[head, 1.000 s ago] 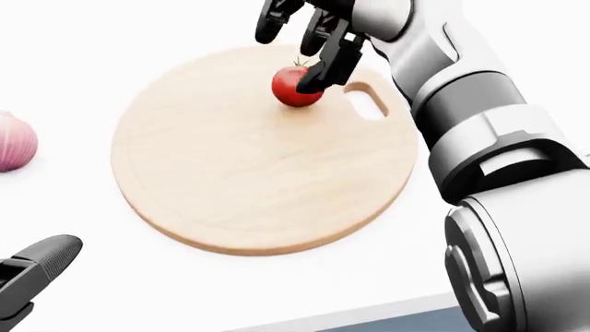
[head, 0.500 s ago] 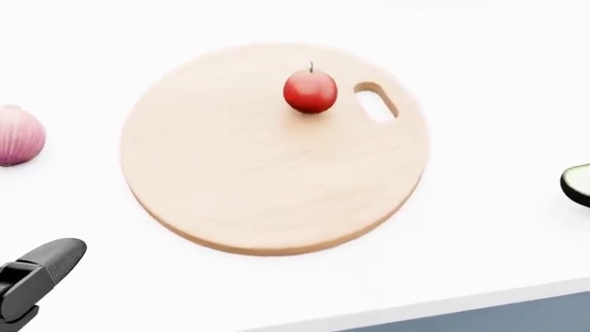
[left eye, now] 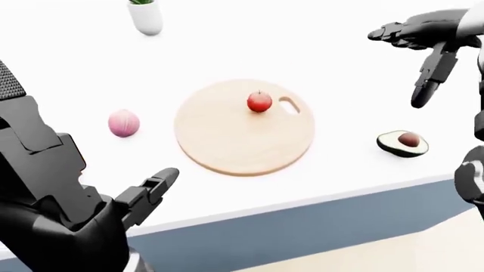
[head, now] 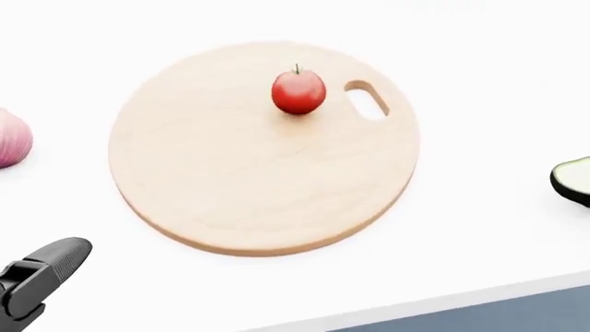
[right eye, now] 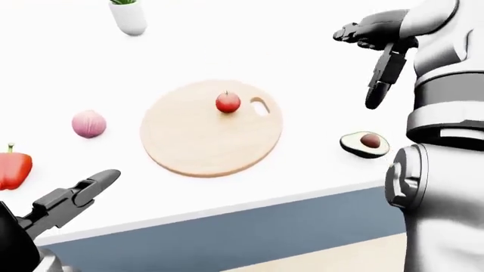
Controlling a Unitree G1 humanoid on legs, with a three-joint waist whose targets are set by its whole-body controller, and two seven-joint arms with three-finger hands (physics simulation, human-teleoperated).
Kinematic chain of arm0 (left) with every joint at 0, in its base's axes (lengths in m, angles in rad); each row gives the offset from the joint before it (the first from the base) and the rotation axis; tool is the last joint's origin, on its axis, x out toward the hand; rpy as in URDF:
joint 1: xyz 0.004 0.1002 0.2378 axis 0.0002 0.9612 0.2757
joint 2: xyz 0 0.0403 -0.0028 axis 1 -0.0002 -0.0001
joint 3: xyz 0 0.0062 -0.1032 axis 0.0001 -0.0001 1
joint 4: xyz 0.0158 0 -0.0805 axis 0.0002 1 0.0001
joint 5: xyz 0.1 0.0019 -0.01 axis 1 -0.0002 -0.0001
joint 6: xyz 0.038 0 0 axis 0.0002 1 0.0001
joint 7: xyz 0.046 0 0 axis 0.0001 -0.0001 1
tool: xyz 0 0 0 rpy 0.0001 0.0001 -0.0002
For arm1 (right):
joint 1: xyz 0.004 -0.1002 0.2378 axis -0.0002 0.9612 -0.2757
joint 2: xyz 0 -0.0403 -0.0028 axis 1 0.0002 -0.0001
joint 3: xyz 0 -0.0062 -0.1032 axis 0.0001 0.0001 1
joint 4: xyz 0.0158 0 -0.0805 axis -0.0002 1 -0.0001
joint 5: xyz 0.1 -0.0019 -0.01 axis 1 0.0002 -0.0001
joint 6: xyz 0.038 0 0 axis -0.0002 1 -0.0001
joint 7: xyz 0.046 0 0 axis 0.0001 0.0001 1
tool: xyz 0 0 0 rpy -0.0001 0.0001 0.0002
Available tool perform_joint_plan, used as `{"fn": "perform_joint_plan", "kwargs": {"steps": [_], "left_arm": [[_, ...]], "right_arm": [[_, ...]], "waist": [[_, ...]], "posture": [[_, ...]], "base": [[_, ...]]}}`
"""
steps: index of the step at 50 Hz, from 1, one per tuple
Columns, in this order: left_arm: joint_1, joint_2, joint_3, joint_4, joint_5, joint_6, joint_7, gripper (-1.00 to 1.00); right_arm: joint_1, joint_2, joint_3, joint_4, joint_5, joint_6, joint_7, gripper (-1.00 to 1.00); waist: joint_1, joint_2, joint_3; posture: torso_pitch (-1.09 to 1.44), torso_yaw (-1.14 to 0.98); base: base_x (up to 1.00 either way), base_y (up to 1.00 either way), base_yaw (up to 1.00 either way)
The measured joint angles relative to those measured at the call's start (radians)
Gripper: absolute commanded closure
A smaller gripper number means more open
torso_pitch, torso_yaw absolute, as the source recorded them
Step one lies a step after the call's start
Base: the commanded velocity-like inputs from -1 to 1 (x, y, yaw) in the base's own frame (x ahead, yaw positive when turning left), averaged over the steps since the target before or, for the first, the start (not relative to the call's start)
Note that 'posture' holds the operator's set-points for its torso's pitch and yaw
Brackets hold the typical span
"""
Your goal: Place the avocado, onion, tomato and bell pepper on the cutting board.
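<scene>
Head view: glossy red tomato (head: 298, 91) upright on round cutting board (head: 263, 180)

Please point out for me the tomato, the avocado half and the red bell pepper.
tomato (head: 298, 92), head view, middle of its red skin.
avocado half (left eye: 403, 143), left-eye view, green flesh beside the pit.
red bell pepper (right eye: 13, 168), right-eye view, its red side.

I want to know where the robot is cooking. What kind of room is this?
Probably a kitchen, in a computer simulation. A round wooden cutting board lies on a white counter, with a tomato on it, an onion and a halved avocado beside it, and a small potted plant further off.
</scene>
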Motion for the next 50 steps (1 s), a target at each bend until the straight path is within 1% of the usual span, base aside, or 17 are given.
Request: {"fn": "perform_joint_plan", "kwargs": {"steps": [3, 10, 13, 16, 22, 24, 28, 34, 37, 40, 46, 50], "left_arm": [[0.001, 0.001, 0.0, 0.001, 0.002, -0.001, 0.003, -1.0], [0.001, 0.002, -0.001, 0.008, 0.001, -0.001, 0.008, -1.0], [0.003, 0.001, -0.004, 0.009, 0.001, -0.002, 0.008, -1.0], [0.003, 0.001, -0.004, 0.007, 0.004, -0.002, 0.009, -1.0], [0.003, 0.001, -0.006, 0.005, 0.005, -0.001, 0.008, -1.0], [0.002, 0.001, -0.006, 0.004, 0.004, 0.0, 0.006, -1.0], [0.002, 0.001, -0.007, 0.002, 0.001, 0.0, 0.004, -1.0], [0.005, 0.0, -0.008, 0.007, 0.001, 0.001, 0.007, -1.0], [0.007, 0.0, -0.009, 0.009, 0.0, 0.002, 0.008, -1.0], [0.01, 0.001, -0.009, 0.012, -0.001, 0.002, 0.012, -1.0], [0.013, 0.002, -0.012, 0.01, 0.007, -0.003, 0.018, -1.0], [0.011, 0.002, -0.011, 0.013, 0.008, -0.003, 0.019, -1.0]], "right_arm": [[0.055, -0.002, -0.005, -0.049, -0.006, 0.001, 0.072, -1.0], [0.162, -0.003, -0.026, -0.167, -0.013, 0.005, 0.177, -1.0], [0.222, -0.011, -0.048, -0.263, -0.008, 0.011, 0.207, -1.0], [0.306, -0.012, -0.075, -0.394, 0.005, 0.036, 0.236, -1.0], [0.401, -0.022, -0.101, -0.554, 0.027, 0.077, 0.307, -1.0], [0.414, -0.024, -0.099, -0.585, 0.03, 0.082, 0.328, -1.0], [0.434, -0.03, -0.108, -0.617, 0.032, 0.08, 0.35, -1.0], [0.523, -0.047, -0.139, -0.715, 0.049, 0.077, 0.388, -1.0], [0.594, -0.046, -0.164, -0.789, 0.061, 0.089, 0.402, -1.0], [0.636, -0.048, -0.169, -0.819, 0.076, 0.095, 0.416, -1.0], [0.714, -0.053, -0.191, -0.823, 0.079, 0.097, 0.384, -1.0], [0.743, -0.048, -0.197, -0.822, 0.076, 0.094, 0.358, -1.0]], "waist": [[-0.001, -0.004, -0.002], [0.001, -0.001, 0.0], [0.002, -0.002, -0.001], [0.002, -0.005, -0.004], [0.0, -0.005, -0.005], [-0.002, -0.004, -0.006], [-0.002, -0.004, -0.008], [-0.003, -0.008, -0.009], [-0.003, -0.01, -0.01], [-0.005, -0.008, -0.009], [-0.006, -0.01, -0.012], [-0.007, -0.008, -0.013]], "posture": [[0.0, 0.0], [0.0, 0.0], [0.0, 0.0], [0.0, 0.0], [0.0, 0.0], [0.0, 0.0], [0.0, 0.0], [0.0, 0.0], [0.0, 0.0], [0.0, 0.0], [0.0, 0.0], [0.0, 0.0]], "base": [[0.0, 0.0, 0.0], [0.0, 0.0, 0.0], [0.0, 0.0, 0.0], [0.0, 0.0, 0.0], [0.0, 0.0, 0.0], [0.0, 0.0, 0.0], [0.0, 0.0, 0.0], [0.0, 0.0, 0.0], [0.0, 0.0, 0.0], [0.0, 0.0, 0.0], [0.0, 0.0, 0.0], [0.0, 0.0, 0.0]]}}
